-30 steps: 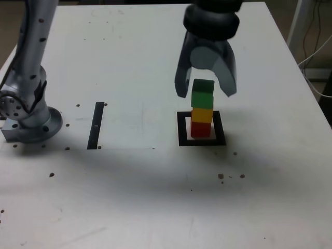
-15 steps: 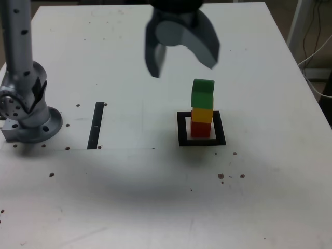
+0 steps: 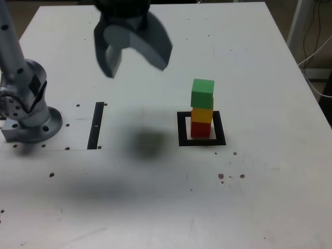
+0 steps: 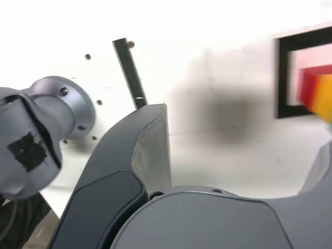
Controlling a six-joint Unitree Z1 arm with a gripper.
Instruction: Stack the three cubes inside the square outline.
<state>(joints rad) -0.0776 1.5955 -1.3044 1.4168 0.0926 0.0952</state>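
Observation:
Three cubes stand stacked in the exterior view: the red cube (image 3: 201, 128) at the bottom, the yellow cube (image 3: 202, 114) on it, the green cube (image 3: 203, 94) on top, sitting a little askew. The stack stands inside the square outline (image 3: 182, 130). My gripper (image 3: 136, 70) hangs open and empty high above the table, well to the exterior view's left of the stack. The wrist view catches the square outline (image 4: 283, 78) with the red cube (image 4: 309, 91) and yellow cube (image 4: 327, 98) at the picture's edge.
The arm's grey base (image 3: 27, 111) sits at the exterior view's left. A thin black strip (image 3: 96, 125) lies between the base and the stack. Small dark specks (image 3: 231, 176) dot the white table (image 3: 166, 207). Cables hang beyond the table's right edge.
The gripper moved off the green cube, rose, and swung away toward the exterior view's left. The stack stayed standing in the outline.

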